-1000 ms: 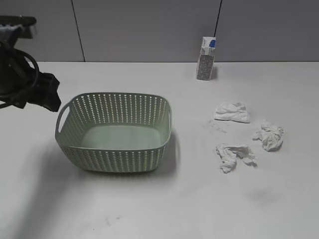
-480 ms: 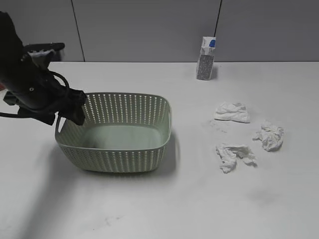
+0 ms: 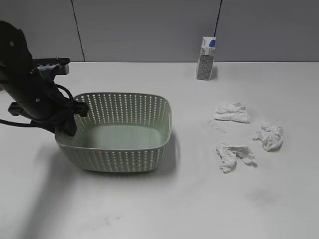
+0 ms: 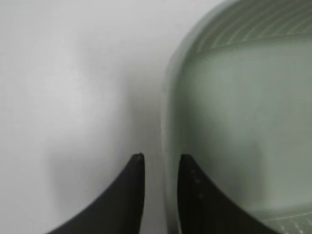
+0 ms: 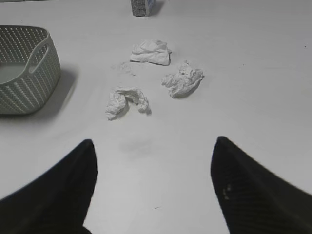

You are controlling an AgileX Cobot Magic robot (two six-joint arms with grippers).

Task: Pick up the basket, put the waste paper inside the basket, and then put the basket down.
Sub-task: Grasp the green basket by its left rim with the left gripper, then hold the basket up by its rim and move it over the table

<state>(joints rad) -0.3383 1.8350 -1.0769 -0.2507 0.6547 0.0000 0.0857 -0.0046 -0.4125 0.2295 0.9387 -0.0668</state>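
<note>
Straddling the basket [image 4: 229, 122] rim at 9 o'clock, the left gripper [image 4: 161, 158] stands narrow, unclosed; the right gripper [image 5: 153, 146] idles wide.

Two dark fingers of the right gripper [image 5: 153, 187] are seen spread wide at the bottom. Three waste paper wads [image 5: 183, 80] lie mid-frame; the basket [image 5: 24, 68] sits upper left; possibly a carton [image 5: 142, 7] at top.
</note>
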